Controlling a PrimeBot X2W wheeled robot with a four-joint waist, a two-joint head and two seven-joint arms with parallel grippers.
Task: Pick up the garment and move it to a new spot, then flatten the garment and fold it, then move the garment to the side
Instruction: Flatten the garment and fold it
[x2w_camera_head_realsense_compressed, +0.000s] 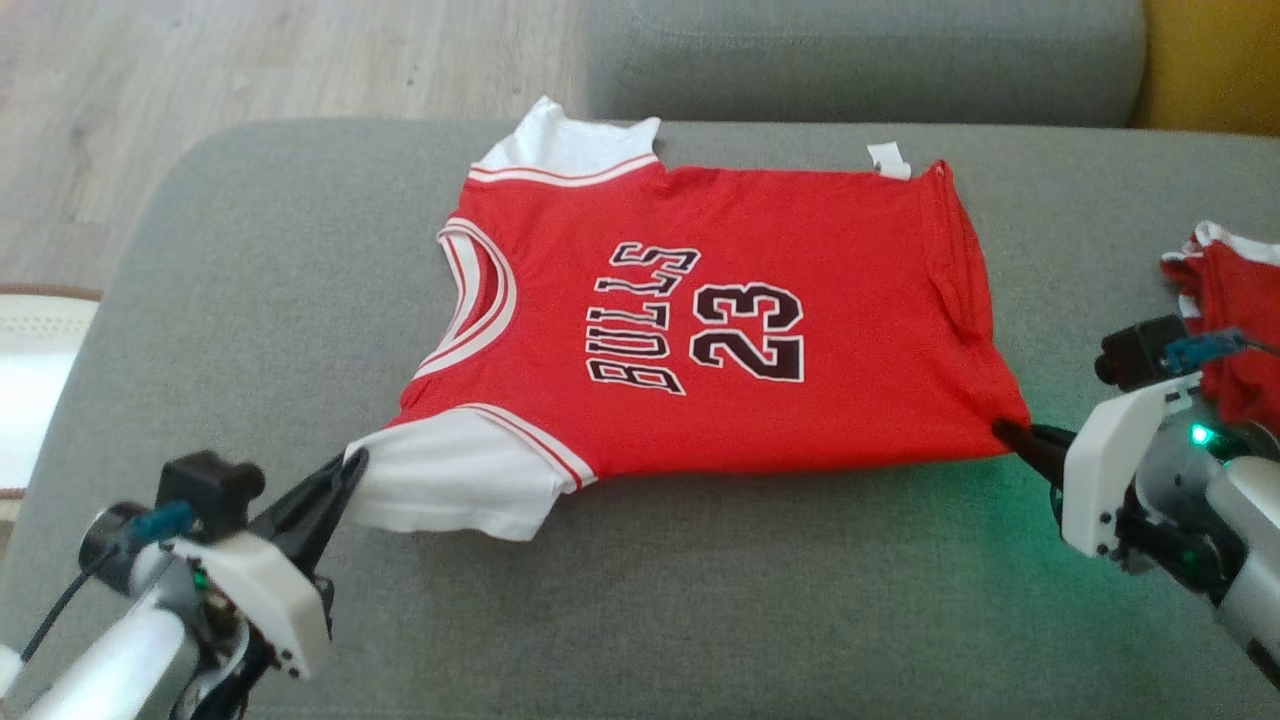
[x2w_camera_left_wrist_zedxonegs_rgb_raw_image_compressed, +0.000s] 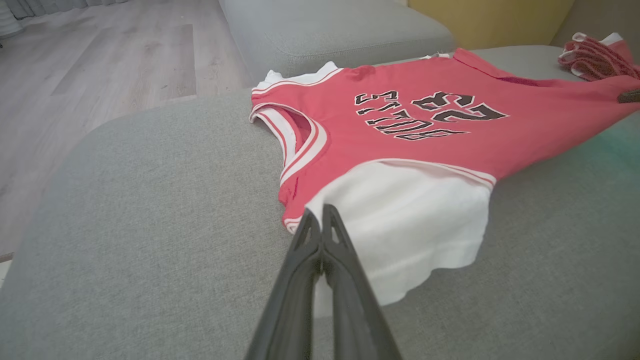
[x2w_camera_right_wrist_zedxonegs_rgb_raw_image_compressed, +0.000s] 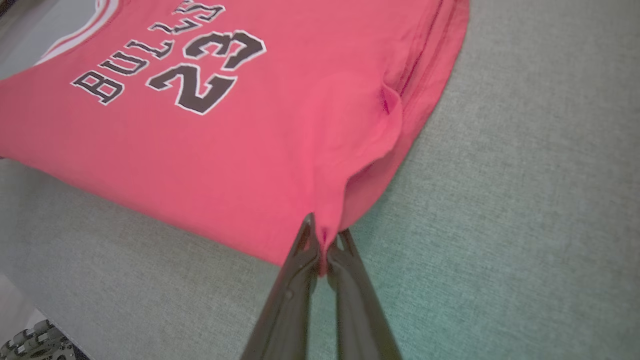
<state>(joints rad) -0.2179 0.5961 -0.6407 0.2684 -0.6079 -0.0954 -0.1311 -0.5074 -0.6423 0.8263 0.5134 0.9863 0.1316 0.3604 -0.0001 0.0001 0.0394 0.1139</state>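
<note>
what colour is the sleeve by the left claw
White sleeve, red-striped seam; best in the left wrist view.

Head camera looks down; close wrist cameras face inward, sharing the garment (x2w_camera_head_realsense_compressed: 800, 420).

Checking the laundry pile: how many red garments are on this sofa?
2. The Bulls jersey lies spread mid-cushion, its near edge pinched by the left gripper and right gripper; a bunched red garment sits at the right edge. Others may be hidden.
</note>
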